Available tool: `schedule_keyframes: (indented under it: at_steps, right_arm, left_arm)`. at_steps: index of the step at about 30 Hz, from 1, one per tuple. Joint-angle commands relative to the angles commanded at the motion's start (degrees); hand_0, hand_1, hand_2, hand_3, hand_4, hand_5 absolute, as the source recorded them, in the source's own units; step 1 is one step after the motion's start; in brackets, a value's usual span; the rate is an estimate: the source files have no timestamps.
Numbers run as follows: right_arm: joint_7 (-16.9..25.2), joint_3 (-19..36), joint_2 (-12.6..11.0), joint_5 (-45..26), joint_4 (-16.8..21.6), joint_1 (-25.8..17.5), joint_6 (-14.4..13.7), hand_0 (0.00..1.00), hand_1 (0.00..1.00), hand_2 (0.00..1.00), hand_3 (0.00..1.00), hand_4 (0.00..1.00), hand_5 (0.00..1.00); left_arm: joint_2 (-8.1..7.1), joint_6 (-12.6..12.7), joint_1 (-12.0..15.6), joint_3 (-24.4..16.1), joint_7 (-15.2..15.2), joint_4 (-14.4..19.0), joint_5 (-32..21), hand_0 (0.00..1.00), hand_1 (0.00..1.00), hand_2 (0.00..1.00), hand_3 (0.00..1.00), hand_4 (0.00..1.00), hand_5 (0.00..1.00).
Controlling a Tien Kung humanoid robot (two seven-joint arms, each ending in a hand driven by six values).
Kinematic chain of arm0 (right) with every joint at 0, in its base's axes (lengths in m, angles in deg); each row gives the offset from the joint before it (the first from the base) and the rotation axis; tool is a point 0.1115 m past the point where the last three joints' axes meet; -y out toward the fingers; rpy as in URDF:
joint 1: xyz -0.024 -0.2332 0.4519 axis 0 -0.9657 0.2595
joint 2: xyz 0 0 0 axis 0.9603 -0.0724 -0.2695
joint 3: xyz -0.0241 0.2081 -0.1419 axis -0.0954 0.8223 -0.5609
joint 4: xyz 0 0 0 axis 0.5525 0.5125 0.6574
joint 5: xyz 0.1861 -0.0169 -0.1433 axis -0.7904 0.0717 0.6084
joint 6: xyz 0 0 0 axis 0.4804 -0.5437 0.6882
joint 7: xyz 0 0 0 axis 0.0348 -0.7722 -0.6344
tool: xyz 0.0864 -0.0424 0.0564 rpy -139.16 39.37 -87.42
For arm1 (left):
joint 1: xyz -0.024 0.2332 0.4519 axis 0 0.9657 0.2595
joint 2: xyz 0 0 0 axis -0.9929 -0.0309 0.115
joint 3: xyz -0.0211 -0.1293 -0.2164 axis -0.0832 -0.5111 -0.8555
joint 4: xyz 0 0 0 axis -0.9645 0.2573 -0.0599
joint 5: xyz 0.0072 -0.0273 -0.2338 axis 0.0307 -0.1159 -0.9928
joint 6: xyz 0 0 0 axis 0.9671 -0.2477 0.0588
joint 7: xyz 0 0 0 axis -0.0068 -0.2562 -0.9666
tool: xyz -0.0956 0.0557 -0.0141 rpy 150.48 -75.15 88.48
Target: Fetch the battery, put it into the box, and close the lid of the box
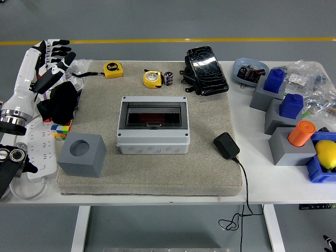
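A small black and silver battery stands on the beige mat near its far edge, beside a yellow tape measure. The grey box sits at the mat's middle with its dark see-through lid down. My left hand hovers over the table's far left, fingers spread and empty, well left of the battery. My right hand is almost out of view.
A grey cube with a round hole sits at the mat's front left. A second yellow tape measure, a black pack, a black adapter, a black cloth, a white power strip and blue and grey blocks lie around.
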Motion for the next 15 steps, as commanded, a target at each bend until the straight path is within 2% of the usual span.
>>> schedule_keyframes:
  at_steps: [15]
  right_arm:
    - [0.1,0.1,-0.1,-0.1,0.0,0.1,0.1,0.656,0.660,0.659,0.538,0.952,0.451]
  left_arm:
    - [0.10,-0.4,-0.1,-0.2,-0.4,0.5,0.8,0.528,0.659,0.676,0.716,0.998,0.854]
